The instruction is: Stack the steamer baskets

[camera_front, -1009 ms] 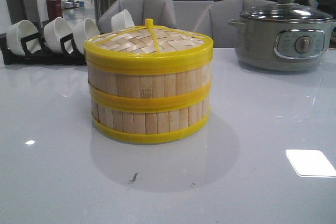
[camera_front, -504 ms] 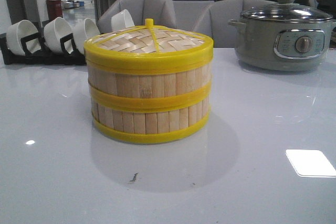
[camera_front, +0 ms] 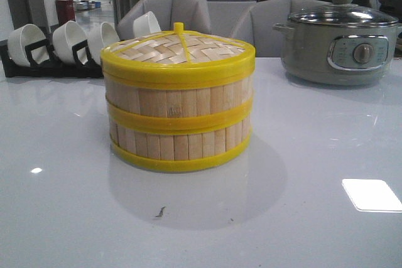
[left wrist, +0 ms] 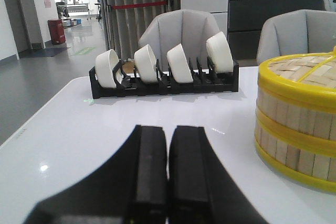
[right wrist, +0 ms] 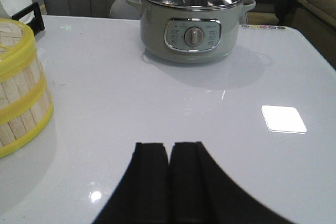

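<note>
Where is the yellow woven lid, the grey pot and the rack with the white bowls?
woven lid (camera_front: pixel 179 48), front view, on its woven bamboo top.
grey pot (right wrist: pixel 191 35), right wrist view, on its front control panel.
bowl rack (left wrist: pixel 163 85), left wrist view, on its black front bar.

Steamer baskets (camera_front: pixel 179 120) stacked mid-table; lid (camera_front: pixel 178 51) on top; pot (camera_front: pixel 342 45) behind right.

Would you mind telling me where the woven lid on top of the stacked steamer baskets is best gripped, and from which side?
Probably by the small yellow knob at the centre of the lid, coming straight down from above. The lid lies flat and flush in the top basket's rim, so its edge offers little to pinch.
</note>
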### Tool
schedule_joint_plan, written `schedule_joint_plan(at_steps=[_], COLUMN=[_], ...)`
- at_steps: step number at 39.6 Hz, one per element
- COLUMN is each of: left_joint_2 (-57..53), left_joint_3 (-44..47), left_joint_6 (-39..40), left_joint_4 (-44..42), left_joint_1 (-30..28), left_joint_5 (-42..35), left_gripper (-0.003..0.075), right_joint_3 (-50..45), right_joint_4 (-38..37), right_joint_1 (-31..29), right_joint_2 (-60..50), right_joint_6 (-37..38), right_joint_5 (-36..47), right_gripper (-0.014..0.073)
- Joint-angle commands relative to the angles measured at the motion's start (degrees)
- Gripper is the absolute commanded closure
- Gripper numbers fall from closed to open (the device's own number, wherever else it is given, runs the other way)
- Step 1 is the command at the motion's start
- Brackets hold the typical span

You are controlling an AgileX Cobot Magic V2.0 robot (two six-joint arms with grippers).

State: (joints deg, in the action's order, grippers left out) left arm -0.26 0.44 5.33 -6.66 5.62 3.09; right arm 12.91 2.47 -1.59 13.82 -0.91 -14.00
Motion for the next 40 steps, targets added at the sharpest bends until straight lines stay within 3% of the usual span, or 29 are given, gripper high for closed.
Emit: schedule_joint_plan(at_steps=[1, 16, 40], left_joint_2=[-0.68, -0.68, -0.68], left_joint_3=[-0.03, -0.03, -0.03], left_joint_6=[0.07, 0.07, 0.07], left_joint_4=[0.3, 0.3, 0.3], left_joint_1=[0.13, 0.13, 0.13], left_joint_5=[-5.06, -5.06, -5.06], left_gripper=[0.0634, 0.0634, 0.0634], right_joint_3=[0.63, -13.72, -13.77], right_joint_4=[-0.8, -0.75, -0.75], right_joint_1=[-0.27, -0.27, -0.27], right_joint_2=[-0.8, -11.48, -15.65], right_joint_6=[-0.24, -0.24, -0.24], right_joint_5=[3.99, 16.03, 12.11], right_gripper=[0.0546, 0.0559, 0.0559])
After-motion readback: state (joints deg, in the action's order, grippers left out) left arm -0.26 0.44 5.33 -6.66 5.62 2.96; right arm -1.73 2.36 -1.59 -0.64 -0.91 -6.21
